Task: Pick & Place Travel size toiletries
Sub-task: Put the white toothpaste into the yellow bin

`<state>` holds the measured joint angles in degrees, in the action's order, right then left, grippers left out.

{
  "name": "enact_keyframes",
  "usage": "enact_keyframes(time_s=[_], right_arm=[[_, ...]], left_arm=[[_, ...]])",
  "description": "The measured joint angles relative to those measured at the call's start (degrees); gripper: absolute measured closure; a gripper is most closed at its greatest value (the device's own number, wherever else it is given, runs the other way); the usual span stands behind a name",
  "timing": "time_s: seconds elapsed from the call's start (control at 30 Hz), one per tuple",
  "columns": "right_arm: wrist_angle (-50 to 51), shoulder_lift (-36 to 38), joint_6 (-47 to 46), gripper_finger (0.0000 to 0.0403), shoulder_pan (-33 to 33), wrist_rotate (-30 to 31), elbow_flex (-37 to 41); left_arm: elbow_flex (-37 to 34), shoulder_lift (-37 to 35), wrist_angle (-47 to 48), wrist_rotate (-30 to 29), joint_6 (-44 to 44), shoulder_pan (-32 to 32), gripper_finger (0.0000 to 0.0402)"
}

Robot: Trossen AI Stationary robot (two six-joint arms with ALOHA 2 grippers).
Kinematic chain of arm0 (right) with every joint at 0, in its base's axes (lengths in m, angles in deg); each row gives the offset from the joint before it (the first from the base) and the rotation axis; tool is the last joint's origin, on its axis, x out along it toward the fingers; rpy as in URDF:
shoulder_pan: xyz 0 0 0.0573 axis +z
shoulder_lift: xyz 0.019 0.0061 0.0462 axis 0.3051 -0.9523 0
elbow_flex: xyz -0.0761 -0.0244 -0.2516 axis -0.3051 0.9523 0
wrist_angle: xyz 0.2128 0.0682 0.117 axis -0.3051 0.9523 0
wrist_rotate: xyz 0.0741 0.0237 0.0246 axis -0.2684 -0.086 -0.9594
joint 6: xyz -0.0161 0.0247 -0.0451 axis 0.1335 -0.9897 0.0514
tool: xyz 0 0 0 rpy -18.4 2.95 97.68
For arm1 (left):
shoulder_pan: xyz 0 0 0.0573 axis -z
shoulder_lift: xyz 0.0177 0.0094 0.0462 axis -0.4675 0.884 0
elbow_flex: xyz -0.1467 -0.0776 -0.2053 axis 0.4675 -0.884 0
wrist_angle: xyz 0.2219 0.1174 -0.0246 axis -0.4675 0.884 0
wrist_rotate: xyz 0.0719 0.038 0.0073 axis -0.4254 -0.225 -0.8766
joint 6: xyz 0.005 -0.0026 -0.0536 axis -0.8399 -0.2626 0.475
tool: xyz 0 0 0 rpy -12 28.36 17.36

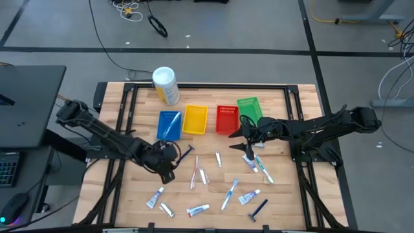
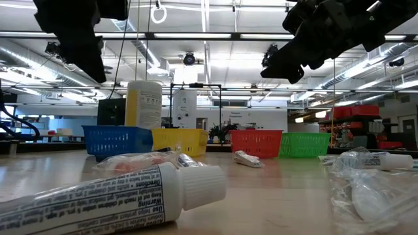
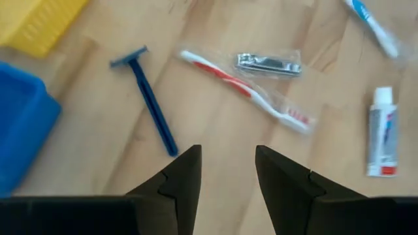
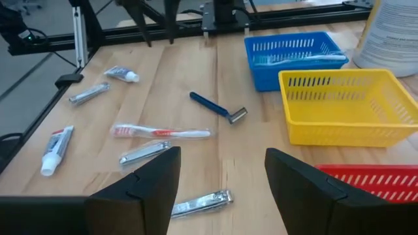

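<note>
Small toiletries lie flat on the wooden table [image 1: 284, 103]: a blue razor [image 3: 150, 101], a red-and-white wrapped toothbrush [image 3: 245, 88], a nail clipper [image 3: 269, 63], toothpaste tubes [image 3: 382, 134] and more toothbrushes [image 1: 229, 193]. A second razor [image 1: 259, 208] lies near the near edge. My left gripper [image 3: 227, 163] hovers open above the table, just short of the razor's handle end. My right gripper [image 4: 222, 170] is open above the table middle, in front of the red basket [image 1: 226, 120]. It faces the same razor [image 4: 219, 108] and toothbrush [image 4: 163, 132].
Blue [image 1: 169, 124], yellow [image 1: 195, 120], red and green [image 1: 249, 110] baskets stand in a row toward the far edge. The blue one holds a toothbrush [image 4: 300, 59]. A white-and-yellow canister [image 1: 165, 85] stands behind them. A toothpaste tube [image 2: 111, 199] lies close in the low view.
</note>
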<state>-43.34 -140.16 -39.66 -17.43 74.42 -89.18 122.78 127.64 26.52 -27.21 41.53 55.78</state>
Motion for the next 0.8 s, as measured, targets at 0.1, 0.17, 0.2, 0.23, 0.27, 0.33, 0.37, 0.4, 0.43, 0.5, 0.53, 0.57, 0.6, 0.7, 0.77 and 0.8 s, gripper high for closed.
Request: enact_keyframes(time_s=[0.1,0.17,0.2,0.23,0.27,0.33,0.37,0.4,0.43,0.5,0.53,0.57,0.6,0.7,0.77,0.8], right_arm=[[0.04,0.0,0.15,0.0168,0.0,0.0,0.0],[0.06,0.0,1.6,0.0168,0.0,0.04,0.0],[0.06,0.0,2.34,0.0168,0.0,0.04,0.0],[0.1,0.0,2.45,0.0168,0.0,0.04,0.0],[0.32,0.0,2.48,0.0168,0.0,0.04,0.0],[0.75,0.0,2.59,0.0168,0.0,0.04,0.0],[0.83,0.0,2.66,0.0168,0.0,0.04,0.0],[0.83,0.0,2.88,0.0168,0.0,0.05,0.0],[0.83,0.0,2.99,0.0168,0.0,0.15,0.0],[0.83,0.0,3.06,0.0168,0.02,1.48,0.0],[0.85,0.0,3.06,0.0168,0.02,1.97,0.0],[0.85,0.0,3.06,0.0168,0.02,2.04,0.0],[0.85,0.0,3.06,0.0168,0.02,2.05,0.0],[0.85,0.0,3.06,0.0168,0.02,2.59,0.0],[0.77,0.0,3.08,0.0168,0.02,3.99,0.0],[0.43,0.0,3.06,0.0168,0.02,4.59,0.0]], left_arm=[[0.0,0.0,0.02,-0.06,6.29,1.64,0.0249],[0.0,0.0,0.02,-0.7,10.55,2.88,0.0249],[0.0,0.0,0.01,-0.91,12.61,3.45,0.0249],[0.0,0.0,-0.01,-0.99,14.63,4.01,0.0249],[0.0,0.0,0.03,-0.77,16.2,4.63,0.0249],[0.0,0.0,0.01,-0.06,18.83,6.06,0.0249],[0.0,0.0,0.07,0.36,19.98,6.83,0.0249],[0.0,0.0,0.12,0.95,20.76,7.66,0.0249],[0.0,0.03,0.31,1.47,21.48,8.49,0.0249],[0.0,0.7,0.7,2.67,23.01,9.99,0.0249],[0.0,1.23,0.98,3.34,24.07,10.8,0.0249],[0.0,1.73,1.22,3.94,25.3,11.56,0.0249],[0.0,2.47,1.21,4.65,26.66,12.32,0.0249],[0.0,6.01,1.25,8.23,30.44,14.37,0.0249],[-0.02,8.33,1.11,9.31,31.39,15.81,0.0249],[-0.02,9.43,0.91,9.24,32.11,16.58,0.0249]])
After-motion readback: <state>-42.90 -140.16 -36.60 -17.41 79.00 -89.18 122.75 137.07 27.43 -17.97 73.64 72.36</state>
